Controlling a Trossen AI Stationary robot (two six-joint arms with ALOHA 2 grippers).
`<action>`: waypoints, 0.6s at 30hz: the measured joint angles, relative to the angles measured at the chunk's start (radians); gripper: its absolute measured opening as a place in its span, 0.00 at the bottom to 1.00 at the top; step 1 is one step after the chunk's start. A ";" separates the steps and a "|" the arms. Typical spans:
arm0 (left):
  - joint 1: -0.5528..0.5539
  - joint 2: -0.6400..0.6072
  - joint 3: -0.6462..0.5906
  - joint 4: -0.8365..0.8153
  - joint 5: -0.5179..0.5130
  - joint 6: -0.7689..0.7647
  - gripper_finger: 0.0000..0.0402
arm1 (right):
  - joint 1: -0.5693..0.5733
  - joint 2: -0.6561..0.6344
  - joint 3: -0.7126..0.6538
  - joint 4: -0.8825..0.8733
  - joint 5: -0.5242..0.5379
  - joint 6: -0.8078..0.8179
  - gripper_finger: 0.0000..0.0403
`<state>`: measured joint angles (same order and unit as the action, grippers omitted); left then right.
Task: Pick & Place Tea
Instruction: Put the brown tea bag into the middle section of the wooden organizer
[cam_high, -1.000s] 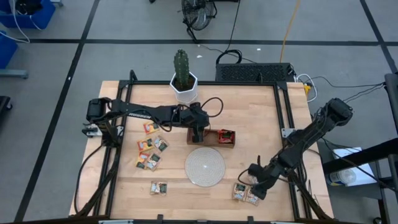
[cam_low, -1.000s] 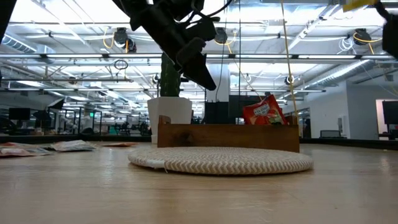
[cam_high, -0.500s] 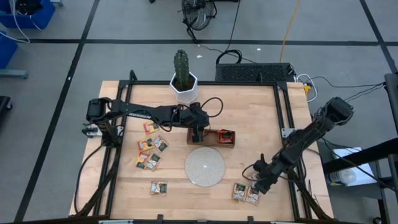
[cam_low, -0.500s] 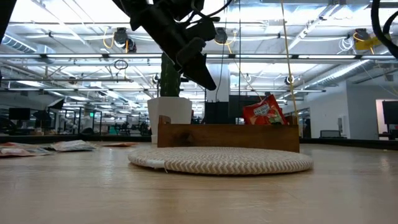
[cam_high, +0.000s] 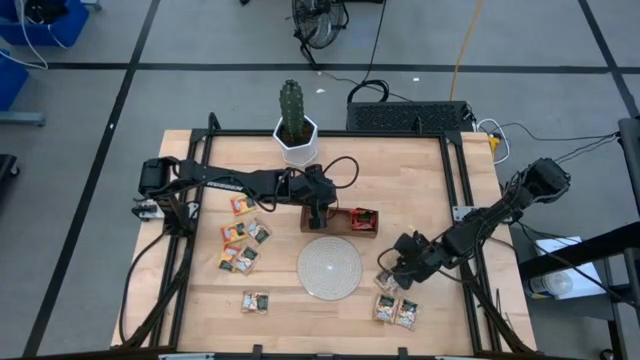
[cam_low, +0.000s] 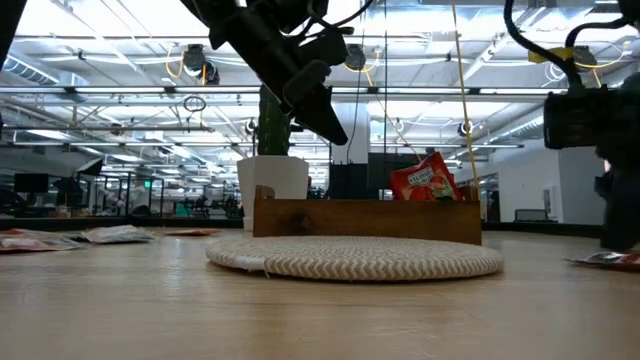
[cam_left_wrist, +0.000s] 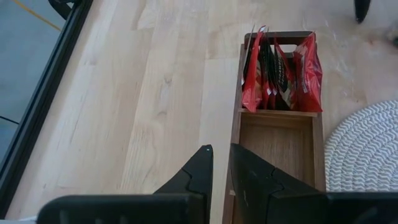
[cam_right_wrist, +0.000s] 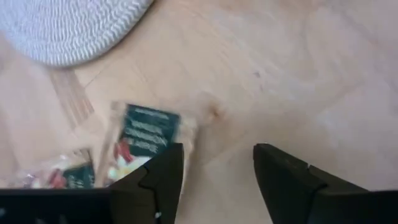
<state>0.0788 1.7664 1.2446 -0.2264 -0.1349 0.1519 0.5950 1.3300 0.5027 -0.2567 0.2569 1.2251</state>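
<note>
Several tea sachets (cam_high: 245, 244) lie scattered flat on the left part of the tabletop (cam_high: 410, 190), one more (cam_high: 256, 301) sits alone nearer the front edge, and a pair (cam_high: 396, 311) lies at the front right, just beyond the round woven disc (cam_high: 329, 268). Red sachets (cam_left_wrist: 283, 74) stand upright in the end compartment of the wooden tray (cam_high: 340, 219), which sits just behind the disc; the compartment next to them shows bare wood in the left wrist view. The right gripper (cam_high: 392, 281) hangs just above the tabletop between the disc and the front-right pair, its fingers (cam_right_wrist: 283, 177) apart with bare wood between them and nothing held; a green-labelled sachet (cam_right_wrist: 144, 132) lies flat just beside one finger, with the disc's edge close by. The left gripper (cam_high: 318, 220) hovers over the left end of the tray, its fingers (cam_left_wrist: 194, 175) nearly together with only a narrow slit between them and nothing in it. A potted cactus (cam_high: 295, 125) stands at the back edge of the tabletop, behind the tray.
</note>
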 joint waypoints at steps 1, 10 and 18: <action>0.000 0.000 0.000 0.000 0.000 -0.001 0.16 | -0.003 -0.001 0.000 -0.002 -0.001 -0.032 0.45; 0.000 0.000 0.000 0.000 0.000 0.000 0.16 | -0.006 -0.065 -0.006 -0.001 0.005 -0.222 0.39; 0.000 0.000 0.000 0.000 0.000 0.000 0.16 | -0.110 -0.066 0.008 0.030 0.012 -0.384 0.50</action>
<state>0.0788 1.7664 1.2449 -0.2268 -0.1349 0.1522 0.4850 1.2639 0.5107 -0.2271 0.2693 0.8410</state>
